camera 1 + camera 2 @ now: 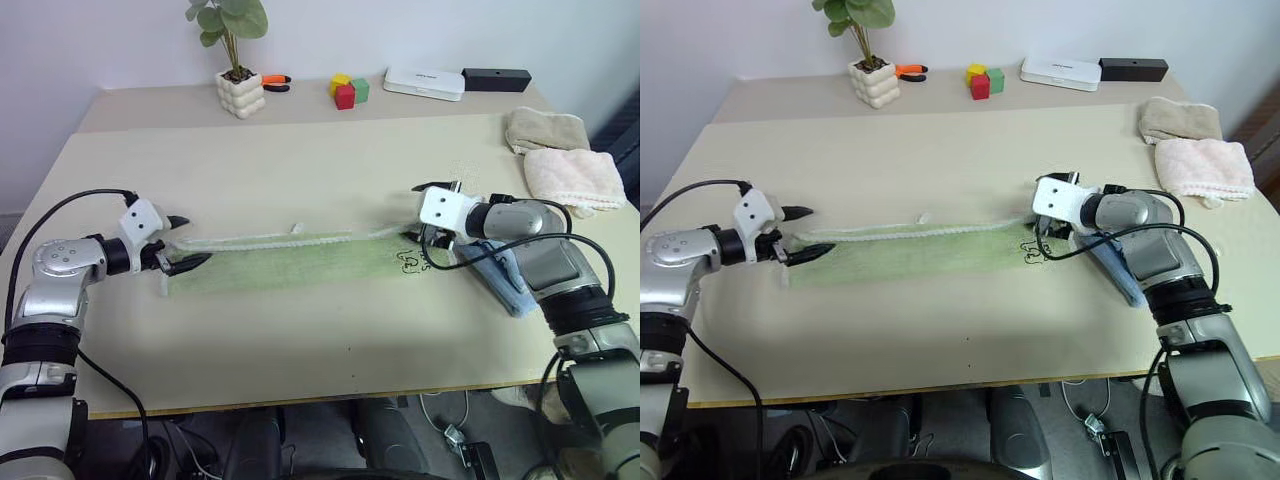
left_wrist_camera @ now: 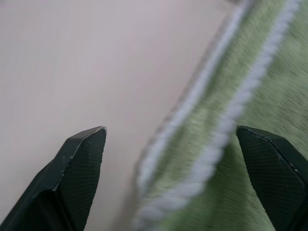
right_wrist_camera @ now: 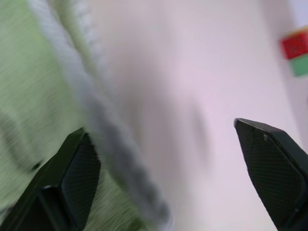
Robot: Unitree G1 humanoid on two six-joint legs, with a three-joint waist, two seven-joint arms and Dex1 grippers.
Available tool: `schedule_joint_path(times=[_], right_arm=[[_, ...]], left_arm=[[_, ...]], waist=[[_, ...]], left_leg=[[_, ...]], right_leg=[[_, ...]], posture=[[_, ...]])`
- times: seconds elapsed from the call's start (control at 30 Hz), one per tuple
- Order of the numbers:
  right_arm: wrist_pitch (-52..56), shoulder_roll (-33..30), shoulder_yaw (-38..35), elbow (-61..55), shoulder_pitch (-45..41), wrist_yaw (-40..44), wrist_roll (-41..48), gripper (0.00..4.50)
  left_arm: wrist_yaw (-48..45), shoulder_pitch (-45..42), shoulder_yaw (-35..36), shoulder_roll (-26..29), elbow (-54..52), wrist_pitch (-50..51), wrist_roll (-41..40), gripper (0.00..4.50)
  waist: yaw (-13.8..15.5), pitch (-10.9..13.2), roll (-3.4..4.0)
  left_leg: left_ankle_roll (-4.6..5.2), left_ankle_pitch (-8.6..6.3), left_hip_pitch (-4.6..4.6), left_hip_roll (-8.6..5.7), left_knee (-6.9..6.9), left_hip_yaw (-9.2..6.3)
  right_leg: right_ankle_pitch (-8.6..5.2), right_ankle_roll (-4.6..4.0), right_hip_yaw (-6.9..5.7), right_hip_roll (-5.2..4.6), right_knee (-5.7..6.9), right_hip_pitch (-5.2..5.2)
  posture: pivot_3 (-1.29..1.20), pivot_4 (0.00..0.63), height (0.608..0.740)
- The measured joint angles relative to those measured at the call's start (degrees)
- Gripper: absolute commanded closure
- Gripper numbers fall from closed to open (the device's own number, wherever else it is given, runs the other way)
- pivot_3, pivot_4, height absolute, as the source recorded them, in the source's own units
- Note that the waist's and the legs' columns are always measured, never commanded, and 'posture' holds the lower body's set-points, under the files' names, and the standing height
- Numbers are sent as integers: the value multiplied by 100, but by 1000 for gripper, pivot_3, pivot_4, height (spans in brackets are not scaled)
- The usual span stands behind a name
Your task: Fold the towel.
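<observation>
Light green terry towel (image 1: 290, 262) w/ whitish trim lies folded lengthwise on beige tabletop (image 1: 300, 170); left gripper (image 1: 186, 243) & right gripper (image 1: 428, 213) at its ends, fingers spread, holding nothing.

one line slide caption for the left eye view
Both open grippers, left and right, flank the ends of a long light green terry towel on the beige table.

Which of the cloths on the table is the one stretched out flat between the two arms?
The light green towel, a long strip with whitish trim. The two cream towels sit folded at the far right, and the light blue cloth lies folded under the right arm.
</observation>
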Motion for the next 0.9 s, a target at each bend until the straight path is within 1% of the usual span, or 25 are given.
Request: schedule_joint_path(times=[0.07, 0.17, 0.27, 0.3, 0.37, 0.4, 0.5, 0.6, 0.63, 0.73, 0.8, 0.9], right_arm=[[181, 116, -132, 48, -122, -164, 60, 61], [224, 106, -137, 216, -273, -460, -87, 61], [298, 112, -134, 306, -264, -526, -134, 61], [366, 126, -146, 293, -259, -520, -103, 21], [655, 249, -332, 123, -175, -469, 157, 572], [1001, 434, -531, -115, -112, -430, 464, 921], [1792, 849, -863, -750, -50, -474, 1064, 2386], [2584, 1635, -1321, -1569, 58, -1084, 1610, 3952], [2773, 1893, -1383, -1839, 159, -1348, 1682, 4478], [3272, 2609, -1398, -2436, 609, -2114, 1737, 4478], [3405, 2884, -1308, -2651, 983, -2478, 1712, 4478], [3358, 3187, -1073, -2777, 1468, -2905, 1566, 4478]], left_arm=[[185, -84, 101, -55, 28, -21, 0, 0], [552, -247, 205, -60, 246, -196, 27, 0], [669, -297, 317, -62, 299, -133, -17, 0], [666, -307, 360, -62, 283, 1, -91, 245], [663, -312, 450, -101, 116, 393, -299, 873], [683, -305, 555, -177, -97, 702, -475, 1357], [898, -272, 698, -370, -711, 1383, -820, 2855], [1642, -183, 990, -914, -1650, 2269, -1289, 4412], [1923, -99, 1038, -1143, -2004, 2559, -1439, 4500], [2683, 322, 1026, -1776, -2998, 3243, -1689, 4500], [3077, 573, 1008, -2108, -3467, 3572, -1831, 4500], [3655, 875, 977, -2605, -3824, 3850, -1899, 4500]], waist=[[4, 0, 0], [17, 0, -1], [6, 0, 0], [3, 0, 0], [-7, 0, -1], [-13, 0, -1], [-5, -1, -1], [4, -4, -3], [6, -5, -2], [11, -7, -4], [17, -7, -4], [16, -10, -3]], left_leg=[[0, 0, -2, 0, 2, 0], [0, 0, -2, -2, 1, 0], [0, 0, -3, -2, 0, 0], [0, 0, -2, -2, 0, -1], [0, 0, -2, -1, 0, -3], [0, 0, -2, -1, -1, -5], [0, 0, -3, -1, 1, -10], [-1, 0, -6, -1, 4, -16], [-1, 0, -7, -2, 4, -17], [-2, 1, -11, -3, 4, -20], [-3, 1, -10, -4, 6, -20], [-3, 2, -6, -5, 5, -20]], right_leg=[[0, 0, 0, -1, 0, 0], [0, 0, -1, -3, -2, 0], [0, 0, -1, -3, -2, 0], [0, 0, -1, -2, -1, 0], [0, 0, -1, -1, 1, 0], [0, 0, -1, 0, 2, 0], [1, 1, -3, 0, 5, 0], [1, 1, -7, -3, 6, 1], [1, 1, -7, -4, 7, 2], [1, 1, -7, -5, 6, 1], [1, 1, -7, -5, 8, 0], [1, 1, -6, -5, 9, 1]], posture=[[0, 150, 740], [0, 150, 740], [0, 150, 740], [0, 150, 740], [0, 150, 740], [0, 150, 740], [0, 150, 740], [0, 150, 740], [0, 150, 740], [0, 150, 740], [0, 150, 740], [0, 150, 740]])
